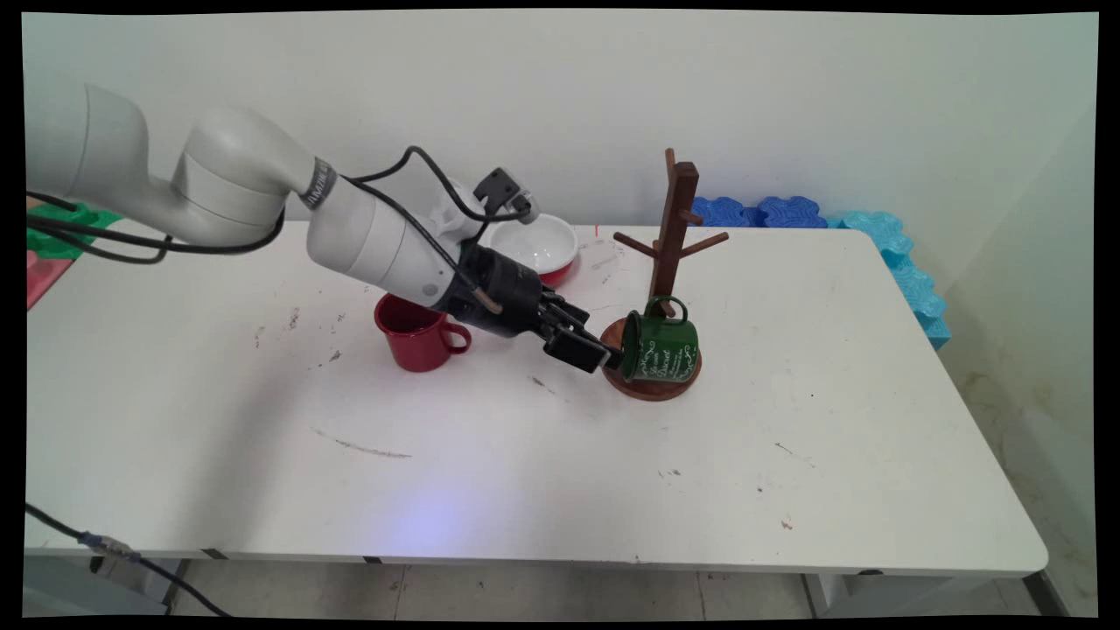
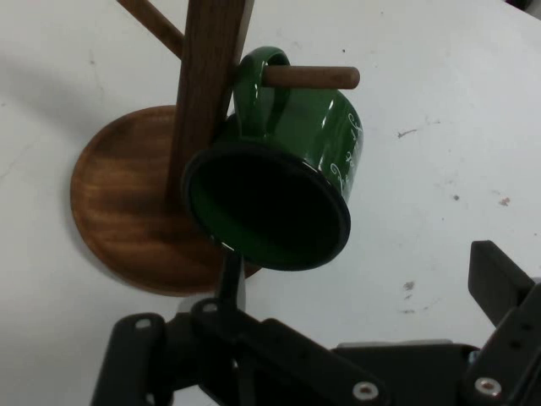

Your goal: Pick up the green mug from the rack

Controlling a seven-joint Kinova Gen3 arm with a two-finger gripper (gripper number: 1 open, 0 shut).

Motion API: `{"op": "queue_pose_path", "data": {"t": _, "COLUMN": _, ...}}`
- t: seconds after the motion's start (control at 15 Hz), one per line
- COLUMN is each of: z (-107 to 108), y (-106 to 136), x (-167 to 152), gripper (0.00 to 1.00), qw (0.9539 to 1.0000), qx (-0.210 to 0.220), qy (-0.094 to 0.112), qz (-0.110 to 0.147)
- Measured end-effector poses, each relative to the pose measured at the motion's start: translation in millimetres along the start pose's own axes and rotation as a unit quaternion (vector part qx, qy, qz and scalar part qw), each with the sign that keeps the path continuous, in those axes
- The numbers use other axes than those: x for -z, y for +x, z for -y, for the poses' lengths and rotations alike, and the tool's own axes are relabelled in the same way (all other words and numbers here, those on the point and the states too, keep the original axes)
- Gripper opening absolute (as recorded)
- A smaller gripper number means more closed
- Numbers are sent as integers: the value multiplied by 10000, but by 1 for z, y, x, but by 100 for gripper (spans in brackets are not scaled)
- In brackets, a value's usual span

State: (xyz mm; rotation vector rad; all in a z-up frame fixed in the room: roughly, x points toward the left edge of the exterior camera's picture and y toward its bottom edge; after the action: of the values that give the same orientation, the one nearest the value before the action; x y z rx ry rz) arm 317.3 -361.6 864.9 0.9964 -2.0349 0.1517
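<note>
The end effector [image 1: 604,354] sits at the rim of a green mug [image 1: 662,348], fingers spread and gripping nothing. The hand view shows the mug's handle hooked over a peg of the wooden mug tree [image 2: 207,101]. The main view adds a red mug [image 1: 418,334] and a bowl [image 1: 535,248] on the surface [image 1: 787,455].

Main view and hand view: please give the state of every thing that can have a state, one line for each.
green mug: hanging by its handle on a low peg, mouth toward the gripper.
gripper: open, at the green mug's rim.
mug tree: upright, other pegs bare.
red mug: upright on the table, behind the arm.
white bowl: upright.
</note>
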Motion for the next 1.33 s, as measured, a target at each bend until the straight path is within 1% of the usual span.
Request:
{"op": "queue_pose_path", "data": {"t": 0.6, "z": 1, "y": 1, "x": -14, "gripper": 100, "qw": 9997, "qx": 200, "qy": -67, "qz": -92}}
{"op": "queue_pose_path", "data": {"t": 1.33, "z": 3, "y": 2, "x": -25, "gripper": 100, "qw": 9994, "qx": 296, "qy": -122, "qz": -93}}
